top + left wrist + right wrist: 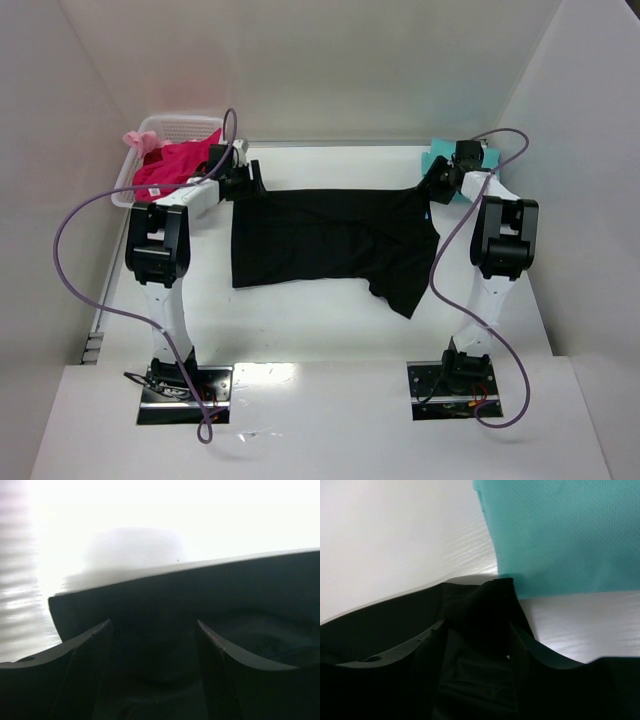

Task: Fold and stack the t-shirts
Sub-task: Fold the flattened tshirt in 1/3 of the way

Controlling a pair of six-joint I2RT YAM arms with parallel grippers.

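Note:
A black t-shirt point(330, 245) lies spread flat across the middle of the table, one sleeve trailing toward the front right. My left gripper point(243, 183) sits low over its back left corner; in the left wrist view that gripper point(154, 625) is open, with black cloth point(200, 590) lying under the fingers. At the back right corner is my right gripper point(437, 183). Its jaws point(476, 625) stand apart around a raised fold of the black cloth point(385, 630). A teal t-shirt point(560, 535) lies just beyond. The magenta t-shirt point(175, 165) is bunched in the basket.
A white lattice basket point(165, 125) stands at the back left corner, right behind the left arm. The teal t-shirt point(437, 160) lies against the back wall, partly hidden by the right arm. White walls close in the table on three sides.

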